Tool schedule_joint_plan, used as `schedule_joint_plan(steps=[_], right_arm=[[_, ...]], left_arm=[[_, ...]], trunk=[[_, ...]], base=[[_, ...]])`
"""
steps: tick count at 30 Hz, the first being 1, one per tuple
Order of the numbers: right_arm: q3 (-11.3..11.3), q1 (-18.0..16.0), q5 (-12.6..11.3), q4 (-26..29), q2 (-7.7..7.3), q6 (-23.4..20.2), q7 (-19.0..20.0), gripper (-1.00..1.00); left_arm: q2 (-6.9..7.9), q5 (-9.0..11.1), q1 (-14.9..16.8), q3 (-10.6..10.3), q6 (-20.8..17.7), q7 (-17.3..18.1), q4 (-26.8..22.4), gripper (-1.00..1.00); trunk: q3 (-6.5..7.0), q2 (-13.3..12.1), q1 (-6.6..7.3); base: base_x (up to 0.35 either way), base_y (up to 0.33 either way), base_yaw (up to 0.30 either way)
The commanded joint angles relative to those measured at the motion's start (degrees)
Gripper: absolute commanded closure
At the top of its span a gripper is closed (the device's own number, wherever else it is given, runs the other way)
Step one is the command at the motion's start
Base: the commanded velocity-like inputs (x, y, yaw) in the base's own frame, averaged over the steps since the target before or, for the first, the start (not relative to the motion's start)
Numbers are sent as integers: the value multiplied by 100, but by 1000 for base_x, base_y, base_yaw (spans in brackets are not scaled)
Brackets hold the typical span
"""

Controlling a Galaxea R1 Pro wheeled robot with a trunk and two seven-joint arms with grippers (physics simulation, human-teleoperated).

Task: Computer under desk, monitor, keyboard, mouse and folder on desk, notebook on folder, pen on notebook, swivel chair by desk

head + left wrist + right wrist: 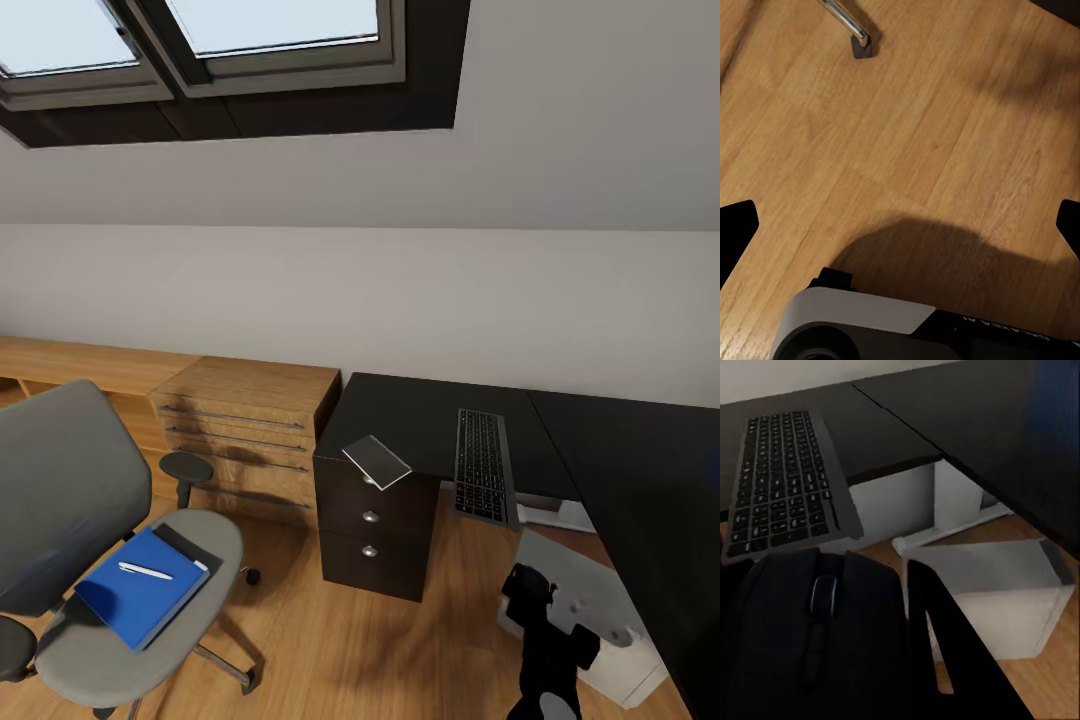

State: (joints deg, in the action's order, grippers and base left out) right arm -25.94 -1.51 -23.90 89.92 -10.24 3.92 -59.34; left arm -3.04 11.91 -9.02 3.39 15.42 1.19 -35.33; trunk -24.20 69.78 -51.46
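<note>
- The bench [420, 410], the black L-shaped one with the dark drawer unit [372, 520] and its round silver knobs, is my landmark here
- The keyboard [483, 465] lies on the bench top near its front edge, its near end hanging a little past that edge; in the right wrist view the keyboard [784, 472] sits just beyond the mouse
- The notebook [376, 461] rests on the bench corner above the drawer unit, one corner poking over the edge, apart from the keyboard
- The computer [590, 610] stands on the wooden floor [330, 640] under the bench's right wing
- The right gripper [545, 640] hangs low in front of the bench, beside the computer; its jaws are clenched around the mouse [817, 637], which sits between the dark fingers [945, 660]
- The left gripper [900, 225] faces the floor, jaws released and spread wide with nothing between them; a chrome leg with a castor [861, 46] lies beyond it
- The swivel chair [90, 540] stands well left of the bench, by the light wooden dresser [250, 425]
- On its seat lies the folder [140, 590], with the pen [145, 571] on top
</note>
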Motion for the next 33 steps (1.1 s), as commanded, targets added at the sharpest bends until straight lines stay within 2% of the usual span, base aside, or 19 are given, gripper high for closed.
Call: schedule_joint_plan(steps=[1, 2, 4, 5, 6, 8, 9, 10, 11, 14, 16, 19, 20, 24, 27, 28, 33], right_arm=[[192, -21, -54, 10, -12, -117, 33, 100], [285, -32, -54, 11, -14, -202, 65, 100], [846, -220, -54, 15, -21, -632, 328, 100], [1413, -453, -63, 16, -25, -935, 668, 100], [1704, -557, -77, 10, -25, -1065, 881, 100], [1992, -662, -90, 4, -27, -1201, 1111, 100], [2283, -795, -102, -6, -26, -1383, 1366, 100], [2414, -867, -106, -12, -25, -1480, 1490, 100], [2638, -1017, -113, -39, -24, -1673, 1728, 100], [2955, -1296, -119, -206, -23, -1957, 2142, 100], [3074, -1410, -121, -338, -25, -2034, 2322, 100], [3388, -1574, -115, -653, -66, -2135, 2756, 100], [3676, -1644, -83, -1219, -173, -2177, 3393, 100], [3755, -1874, -20, -1896, -346, -2192, 3815, 100], [3776, -2071, -9, -2308, -692, -2200, 4095, 100], [3786, -2114, 9, -2578, -917, -2197, 4543, 100], [3789, -2133, 25, -2886, -1016, -2190, 4800, 100]], left_arm=[[-4, 37, -3, 12, 1, 13, -9, -100], [-7, 37, -3, 12, -1, 13, -9, -100], [-11, 40, -3, 12, -3, 8, -7, -100], [-14, 45, -3, 9, -6, 6, 10, -100], [-17, 46, -3, 7, -7, 5, 37, -100], [-18, 44, -3, 6, -6, 5, 65, -100], [-23, 42, -3, 5, -5, 4, 82, -100], [-24, 41, -3, 5, -5, 6, 89, -100], [-23, 41, -3, 1, -5, 7, 98, -100], [-22, 40, -3, -2, -4, 10, 108, -100], [-22, 40, -3, -3, -4, 8, 110, -100], [-22, 39, -3, -5, -4, 5, 113, -100], [-22, 44, -3, -1, -4, 4, 117, -100], [-22, 45, -3, -1, -4, -1, 121, -100], [-22, 44, -3, -4, -9, 0, 123, -100], [-33, 40, -3, -5, -12, 3, 123, -100], [-38, 39, -3, -5, -13, 4, 123, -100]], trunk=[[-5, 4, 0], [-5, 4, 0], [-5, 4, 0], [-5, 4, 0], [-5, 4, 0], [-5, 4, 0], [-5, 4, 0], [-5, 4, 0], [-5, 4, 0], [-5, 4, 0], [-5, 4, 0], [-5, 4, 0], [-5, 4, 0], [-5, 4, 0], [-5, 4, 0], [-5, 4, 0], [-5, 4, 0]], base=[[0, 0, 0], [0, 0, 0], [0, 0, 0], [0, 0, 0], [0, 0, 0], [0, 0, 0], [0, 0, 0], [0, 0, 0], [7, 0, 0], [81, 0, 0], [200, 0, 0], [273, 0, 0], [320, 0, 0], [325, 0, 0], [328, 0, 0], [327, 0, 0], [321, 0, 0]])
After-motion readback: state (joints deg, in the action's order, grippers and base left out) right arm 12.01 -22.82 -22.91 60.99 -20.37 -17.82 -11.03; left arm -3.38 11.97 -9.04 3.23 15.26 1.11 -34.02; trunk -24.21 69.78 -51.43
